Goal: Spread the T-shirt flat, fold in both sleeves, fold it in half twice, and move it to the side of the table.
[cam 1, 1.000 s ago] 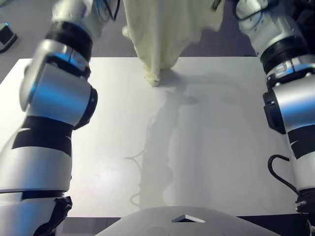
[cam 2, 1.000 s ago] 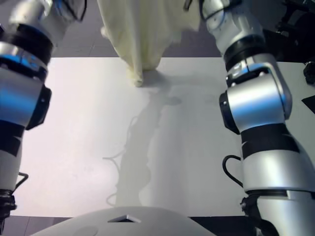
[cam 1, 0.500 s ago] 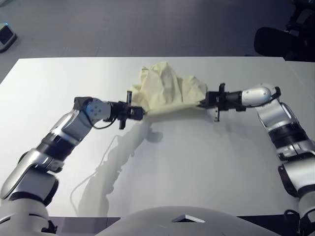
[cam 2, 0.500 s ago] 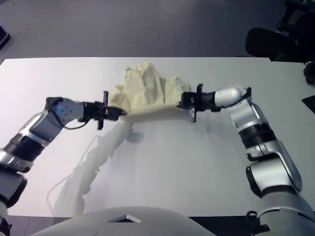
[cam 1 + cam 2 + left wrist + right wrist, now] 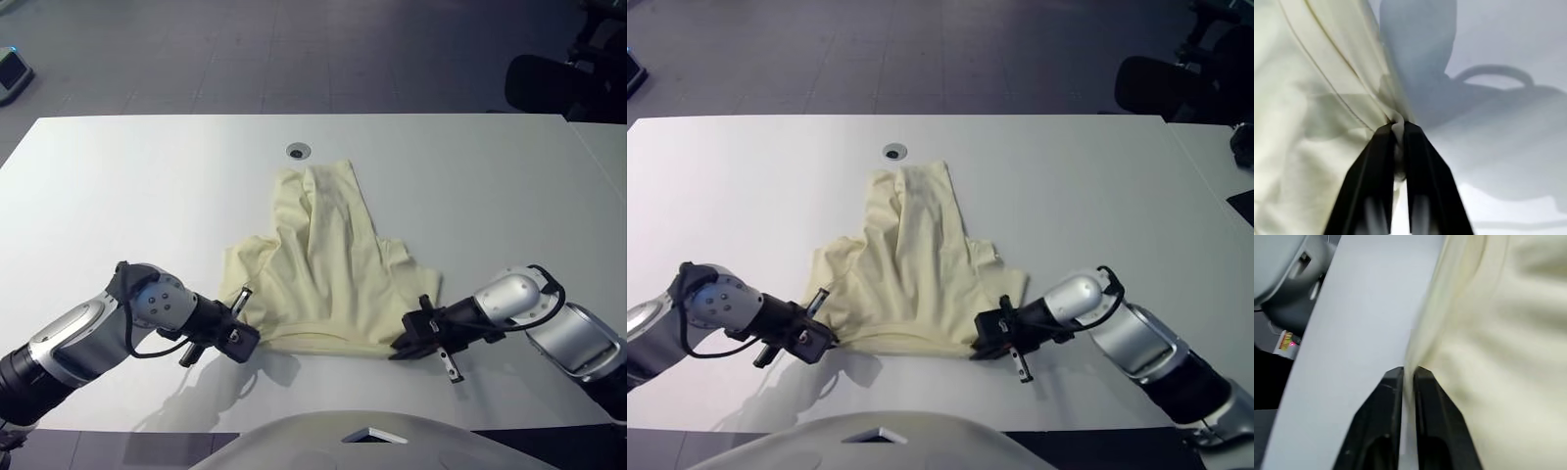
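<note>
White table (image 5: 509,196), grey floor (image 5: 294,49) beyond — left gripper (image 5: 245,339) and right gripper (image 5: 402,349) each pinch the T-shirt (image 5: 323,264)

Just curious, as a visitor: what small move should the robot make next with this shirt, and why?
Probably pull the two pinched corners gently apart. The left fingers and right fingers clamp the near edge of the shirt, yet it lies bunched in long folds, narrow at its far end.

A: Where's the T-shirt (image 5: 323,264)?
B: Pale yellow, lying rumpled in the middle of the surface (image 5: 490,196), widest at its near edge, narrowing farther away, creases running lengthwise
</note>
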Robot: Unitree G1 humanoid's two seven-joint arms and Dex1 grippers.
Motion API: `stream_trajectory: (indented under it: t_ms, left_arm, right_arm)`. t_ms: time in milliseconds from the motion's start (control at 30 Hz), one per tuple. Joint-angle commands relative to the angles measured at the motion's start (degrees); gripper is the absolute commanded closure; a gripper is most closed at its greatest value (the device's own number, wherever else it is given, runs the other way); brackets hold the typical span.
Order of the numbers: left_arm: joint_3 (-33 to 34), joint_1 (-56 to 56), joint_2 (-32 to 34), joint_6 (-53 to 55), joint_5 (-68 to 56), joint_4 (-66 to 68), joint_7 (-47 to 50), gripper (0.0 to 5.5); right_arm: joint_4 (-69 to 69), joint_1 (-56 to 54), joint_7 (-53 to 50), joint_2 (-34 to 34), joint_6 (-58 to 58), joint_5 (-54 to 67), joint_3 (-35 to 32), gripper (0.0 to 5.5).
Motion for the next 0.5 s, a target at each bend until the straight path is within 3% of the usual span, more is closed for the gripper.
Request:
stream_trajectory:
  t_ms: [33, 133, 233, 333, 500]
  left_arm:
    - [8.79, 3.38, 1.10, 7.08, -14.87, -4.77, -3.31, 4.42]
    - [18.50, -1.69, -1.09, 12.54, -27.80, -2.93, -4.20, 3.86]
    - [22.88, -13.44, -7.48, 15.18, -33.70, 3.56, -0.61, 3.42]
    - [17.47, -26.35, -17.42, 14.14, -21.27, 19.23, 11.97, 2.79]
    - [9.91, -42.32, -35.77, 5.51, -3.67, 57.09, 34.33, 2.00]
  right_arm:
    - [-1.70, -2.40, 0.95, -0.74, 5.47, 6.83, -6.34, 4.37]
    - [1.33, -8.56, 1.25, 0.75, 8.45, 12.33, -12.07, 3.83]
    - [11.29, -19.91, -8.39, 9.55, 10.39, 10.97, -14.37, 3.40]
    - [27.07, -30.31, -21.10, 18.99, 6.13, 2.37, -12.17, 2.80]
    - [58.74, -43.62, -36.51, 33.47, -7.70, -7.28, -10.29, 2.04]
